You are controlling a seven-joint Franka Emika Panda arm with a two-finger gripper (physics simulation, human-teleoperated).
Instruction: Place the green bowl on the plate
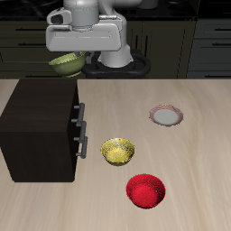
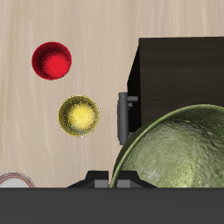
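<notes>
The gripper [image 1: 74, 56] is clamped on the green bowl [image 2: 179, 150], lifted high above the dark cabinet [image 1: 41, 131]. Pickup looks done; carrying and setting down remain. The plate [image 1: 166, 115] lies well off, beyond the yellow bowl [image 2: 79, 115].

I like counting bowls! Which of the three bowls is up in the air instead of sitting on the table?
The green bowl, held up at the jaws above the dark cabinet. The yellow bowl and red bowl sit on the table.
</notes>
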